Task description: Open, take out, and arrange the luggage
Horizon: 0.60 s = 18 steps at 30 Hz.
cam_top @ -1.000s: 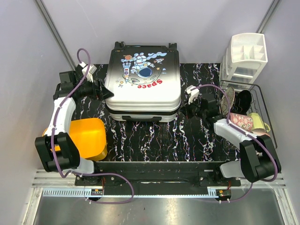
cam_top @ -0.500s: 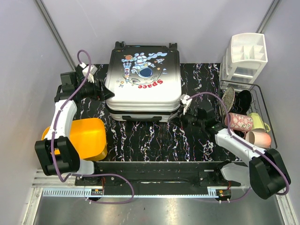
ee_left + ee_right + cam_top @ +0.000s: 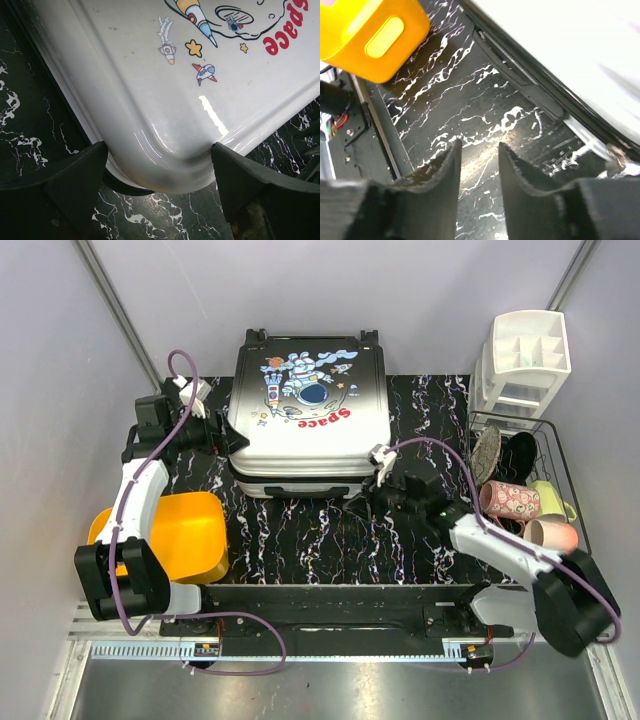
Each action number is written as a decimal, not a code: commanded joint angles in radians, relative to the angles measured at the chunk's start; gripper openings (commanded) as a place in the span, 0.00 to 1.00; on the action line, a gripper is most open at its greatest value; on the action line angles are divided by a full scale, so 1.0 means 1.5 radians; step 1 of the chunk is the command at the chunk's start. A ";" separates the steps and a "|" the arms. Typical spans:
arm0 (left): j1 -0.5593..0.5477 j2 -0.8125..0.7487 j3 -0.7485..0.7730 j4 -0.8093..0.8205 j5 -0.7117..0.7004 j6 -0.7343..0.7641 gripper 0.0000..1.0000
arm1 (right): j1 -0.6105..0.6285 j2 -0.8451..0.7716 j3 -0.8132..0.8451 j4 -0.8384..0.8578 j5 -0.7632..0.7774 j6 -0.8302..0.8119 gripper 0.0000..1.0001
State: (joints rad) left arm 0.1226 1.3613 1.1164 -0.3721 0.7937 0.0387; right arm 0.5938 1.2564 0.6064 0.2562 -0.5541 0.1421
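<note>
Two wrist views beat top: I see left gripper (image 3: 157, 152) wide astride luggage (image 3: 200, 100) corner, right gripper (image 3: 479, 147) narrow, empty.

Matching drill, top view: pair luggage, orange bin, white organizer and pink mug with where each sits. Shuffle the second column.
Things:
1. luggage
2. orange bin
3. white organizer
4. pink mug

Places:
A. far right corner, beyond the wire rack
B. near-left side
C. lying flat in the middle, toward the back
D. on its side inside the wire rack, right side

Pairs: 1-C, 2-B, 3-A, 4-D
</note>
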 commanded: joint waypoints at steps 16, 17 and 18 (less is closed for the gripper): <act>-0.009 -0.026 -0.029 -0.068 -0.032 0.010 0.92 | -0.104 -0.116 0.011 -0.180 0.165 -0.093 0.67; -0.007 -0.027 -0.030 -0.067 -0.029 0.010 0.92 | -0.104 -0.104 0.007 -0.136 0.151 -0.091 0.66; -0.003 -0.029 -0.031 -0.065 -0.028 0.009 0.92 | -0.105 -0.096 0.002 -0.119 0.143 -0.092 0.66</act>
State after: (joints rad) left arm 0.1089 1.3346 1.1042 -0.3710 0.7483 0.0223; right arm 0.4366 1.0821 0.5953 -0.0513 -0.2718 0.0399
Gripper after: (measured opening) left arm 0.919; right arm 0.669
